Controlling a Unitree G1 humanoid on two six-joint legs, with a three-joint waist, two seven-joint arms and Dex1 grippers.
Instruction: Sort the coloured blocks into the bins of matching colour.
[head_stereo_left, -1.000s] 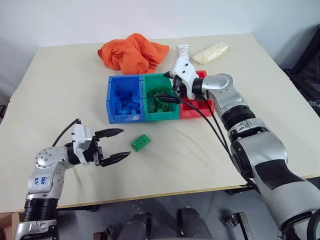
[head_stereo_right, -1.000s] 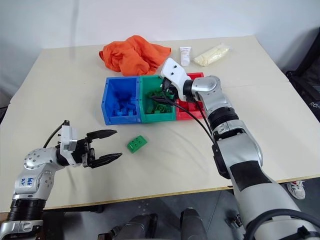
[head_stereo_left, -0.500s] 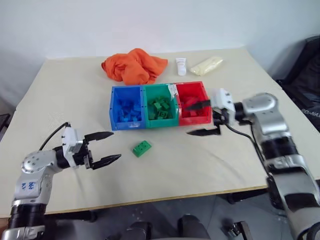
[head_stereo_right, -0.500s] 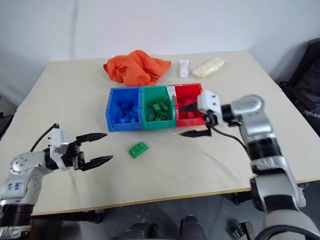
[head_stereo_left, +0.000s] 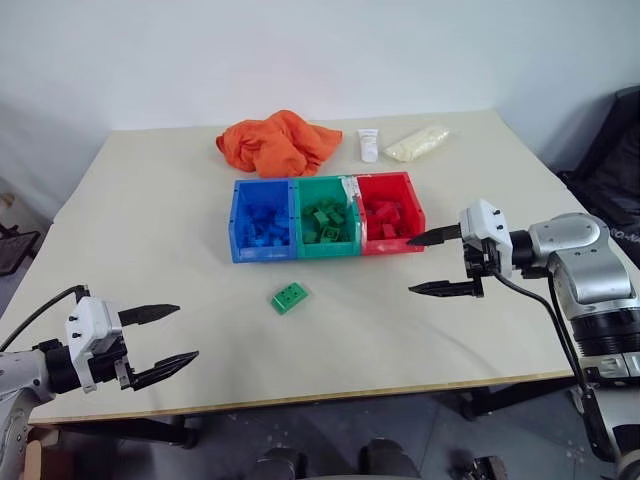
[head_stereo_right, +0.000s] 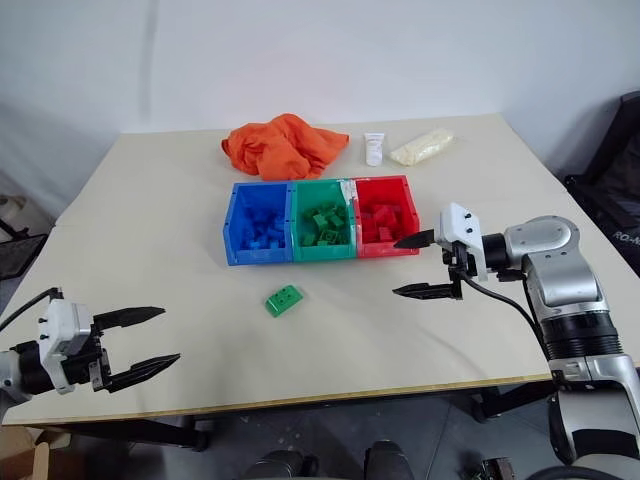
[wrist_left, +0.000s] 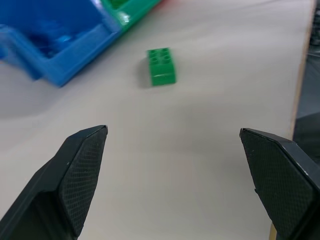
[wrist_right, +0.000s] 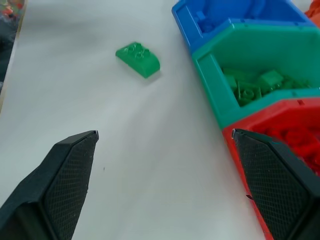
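A green studded block (head_stereo_left: 289, 297) lies alone on the table in front of the bins, also seen from both wrists (wrist_left: 161, 66) (wrist_right: 138, 59). The three joined bins sit mid-table: blue (head_stereo_left: 238, 219), green (head_stereo_left: 297, 216) and red (head_stereo_left: 414, 210), each holding blocks of its own colour. My left gripper (head_stereo_left: 155, 342) hangs open and empty at the table's near left corner, well away from the green block. My right gripper (head_stereo_left: 432, 263) is open and empty, pointing left just right of the red bin.
An orange cloth (head_stereo_left: 278, 143) lies bunched behind the bins. Beside it are a white tube (head_stereo_left: 368, 145) and a pale yellow packet (head_stereo_left: 416, 142) at the table's far side. The table edge (head_stereo_left: 300, 400) runs close under my left gripper.
My right gripper has drawn back from above the green bin to the right of the red bin, still open. My left gripper has pulled back towards the near left corner. The camera view has shifted.
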